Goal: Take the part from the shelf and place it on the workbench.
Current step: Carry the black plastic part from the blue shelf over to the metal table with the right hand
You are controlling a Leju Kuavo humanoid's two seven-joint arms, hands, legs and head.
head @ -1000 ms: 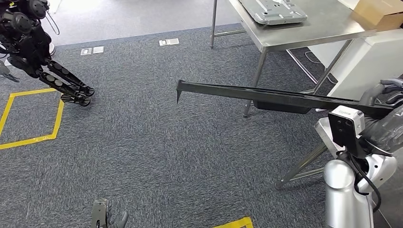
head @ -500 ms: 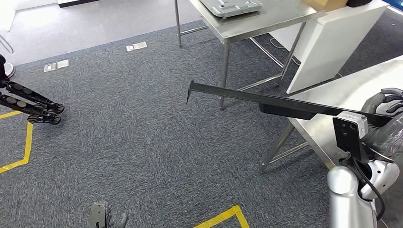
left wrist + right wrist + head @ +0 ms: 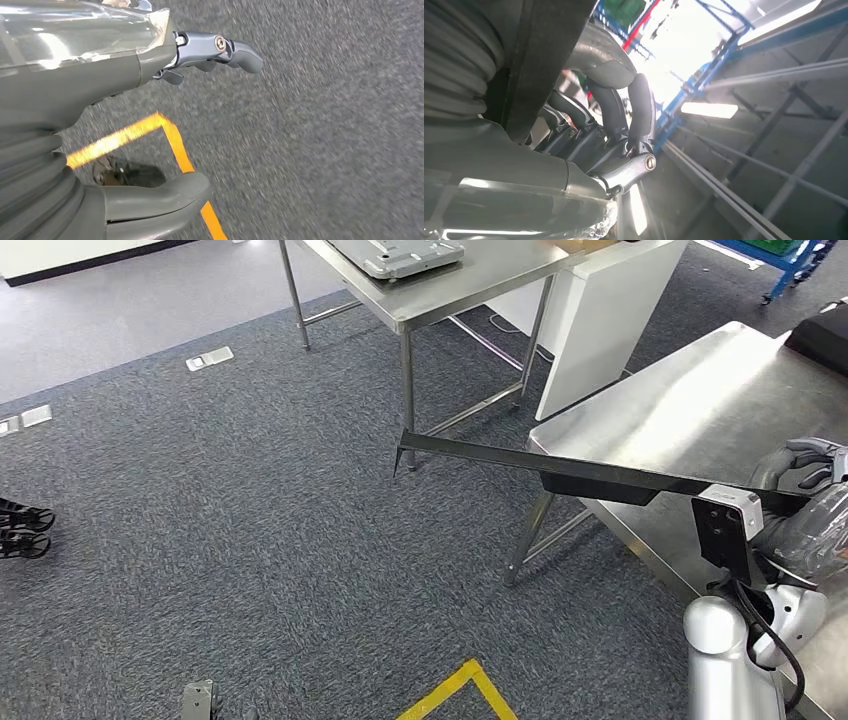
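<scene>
1 hand carries the load: the right hand (image 3: pixel 805 465) has its fingers (image 3: pixel 621 107) curled around the near end of the part (image 3: pixel 560 468), a long black bar, and grips it firmly. From that grip the bar runs out level to the robot's left, crossing the corner of the workbench (image 3: pixel 700 410) and ending in a small downturned tip above the carpet (image 3: pixel 250 540).

Against the head views of 1.0 s and 0.5 s ago, the whole scene has slid: the steel bench that was then at the far right edge now lies broadly beneath the right arm, and the second table (image 3: pixel 440 285) with its grey tray (image 3: pixel 400 255) has shifted leftward. That is the robot turning, not the furniture moving. The bar sits the same in the hand throughout.

For the task, this likely means the carry is nearly over and the lowering onto the bench is next.

The left hand (image 3: pixel 150 150) hangs over the carpet near a yellow floor line (image 3: pixel 180 150), fingers apart, holding nothing.
</scene>
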